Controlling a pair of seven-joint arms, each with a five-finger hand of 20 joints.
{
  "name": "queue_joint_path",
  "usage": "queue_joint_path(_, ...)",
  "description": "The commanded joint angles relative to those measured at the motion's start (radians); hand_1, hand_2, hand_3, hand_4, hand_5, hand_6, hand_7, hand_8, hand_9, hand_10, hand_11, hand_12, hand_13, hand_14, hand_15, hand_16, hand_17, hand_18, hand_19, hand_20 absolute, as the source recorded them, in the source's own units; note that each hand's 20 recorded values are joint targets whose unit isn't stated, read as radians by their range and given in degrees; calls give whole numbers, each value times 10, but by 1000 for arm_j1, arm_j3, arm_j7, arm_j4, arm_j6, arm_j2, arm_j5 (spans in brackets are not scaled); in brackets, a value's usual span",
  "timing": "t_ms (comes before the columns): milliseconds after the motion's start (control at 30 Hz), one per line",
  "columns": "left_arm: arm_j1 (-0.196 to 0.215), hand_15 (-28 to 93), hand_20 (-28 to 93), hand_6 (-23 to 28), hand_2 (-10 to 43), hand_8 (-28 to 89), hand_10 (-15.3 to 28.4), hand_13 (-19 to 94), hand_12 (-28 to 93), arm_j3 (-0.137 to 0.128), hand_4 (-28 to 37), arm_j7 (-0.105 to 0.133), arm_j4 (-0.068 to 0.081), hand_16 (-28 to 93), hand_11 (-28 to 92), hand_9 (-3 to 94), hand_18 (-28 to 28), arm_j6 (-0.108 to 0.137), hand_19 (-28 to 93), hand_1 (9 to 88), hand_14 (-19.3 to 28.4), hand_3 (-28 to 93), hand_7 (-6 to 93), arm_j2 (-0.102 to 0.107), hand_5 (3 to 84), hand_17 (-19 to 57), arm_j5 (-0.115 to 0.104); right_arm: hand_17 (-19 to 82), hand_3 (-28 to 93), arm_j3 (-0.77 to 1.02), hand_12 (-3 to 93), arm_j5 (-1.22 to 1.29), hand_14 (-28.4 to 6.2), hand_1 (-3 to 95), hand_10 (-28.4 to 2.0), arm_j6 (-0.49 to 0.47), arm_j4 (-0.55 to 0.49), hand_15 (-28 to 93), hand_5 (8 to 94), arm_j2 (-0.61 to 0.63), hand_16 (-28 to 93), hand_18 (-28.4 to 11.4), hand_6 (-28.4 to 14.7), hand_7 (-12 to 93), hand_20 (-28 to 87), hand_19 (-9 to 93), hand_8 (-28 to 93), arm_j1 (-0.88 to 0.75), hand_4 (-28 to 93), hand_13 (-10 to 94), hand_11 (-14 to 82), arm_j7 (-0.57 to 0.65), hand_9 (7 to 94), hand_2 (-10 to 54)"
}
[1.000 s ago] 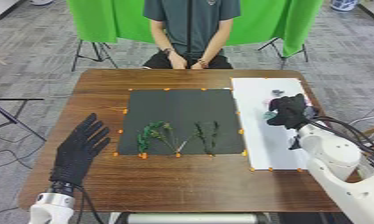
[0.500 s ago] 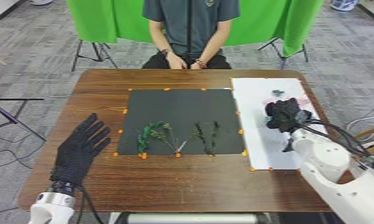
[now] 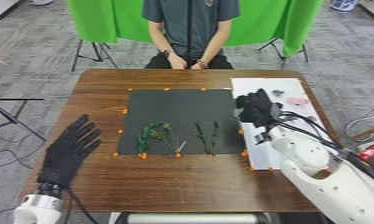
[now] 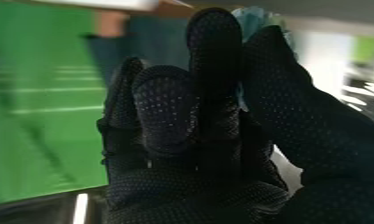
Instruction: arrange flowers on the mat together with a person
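Two black-gloved hands are at the brown wooden table [image 3: 183,185], one on each side. The right hand [image 3: 256,106] is over the place where the dark mat [image 3: 170,107] meets the white board [image 3: 253,85]. It is nearly closed in a pinch: in the right wrist view the thumb and a finger of the right hand [image 4: 214,100] press together around one pale blue flower [image 4: 251,21], whose ruffled petals stand out past the fingertips. In the head view a bit of that flower shows at the mat side of the hand, by the mat's right edge.

The left hand [image 3: 68,150] is wide open, its fingers straight and slightly spread, holding nothing; it is to the left of the mat, apart from it.

Two more blooms can be seen on the white board, beyond the right hand: one pink flower [image 3: 297,101] and one small grey-blue flower [image 3: 278,93], near each other and apart.

At least four green sprigs [image 3: 145,137] lie on the near half of the mat, side by side: a bright leafy one at the left, one with pale stems beside it, then two thin dark ones. Where the stems cross, an exact count is hard to tell. Orange tabs [image 3: 177,155] mark the edges of both mat and board, two of them along the mat's left edge between its corners.
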Motion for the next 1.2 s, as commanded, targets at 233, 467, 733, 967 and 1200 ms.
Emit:
queue_joint_path(233,68,198,86,24,-25,-104,107,212,174,-53,-252,10,29,33,158,243,209,47,416,274,125,684,199,52,279,-103,-35,255,803,-268,486,42,-56,500,-59,-66,34,722,690,-359,245,-182,21,475,396,734,0,325,-283,726,196,-248,863,-95)
queue_joint_path(467,36,188,87,19,-23,-106,102,211,174,-35,-252,9,43,37,150,240,207,59,413,270,121,684,198,69,272,-105,-30,249,806,-306,492,-80,-53,499,-56,-155,154,718,671,-490,248,-177,25,488,396,731,4,318,-283,717,176,-343,853,-95)
queue_joint_path(733,40,163,89,8,-24,-108,92,217,179,-21,-253,21,30,48,133,238,205,54,409,259,108,688,199,81,259,-103,-22,248,815,-311,497,-248,-52,493,-53,-258,231,715,665,-573,249,-176,25,493,398,727,7,289,-283,716,166,-373,854,-95)
queue_joint_path(967,34,153,91,-3,-27,-112,81,224,186,-5,-255,35,36,57,128,238,204,63,406,255,99,691,206,93,250,-100,-25,244,812,-306,485,-250,-52,492,-52,-296,247,702,669,-606,248,-175,30,486,397,715,3,287,-283,713,150,-332,858,-95)
queue_joint_path(1200,20,153,93,0,-29,-119,87,224,190,4,-267,26,39,64,129,244,204,59,404,258,103,698,214,96,257,-100,-24,242,800,-338,473,-256,-55,495,-55,-206,268,702,672,-623,245,-176,34,476,398,713,-5,301,-283,711,141,-264,857,-95)
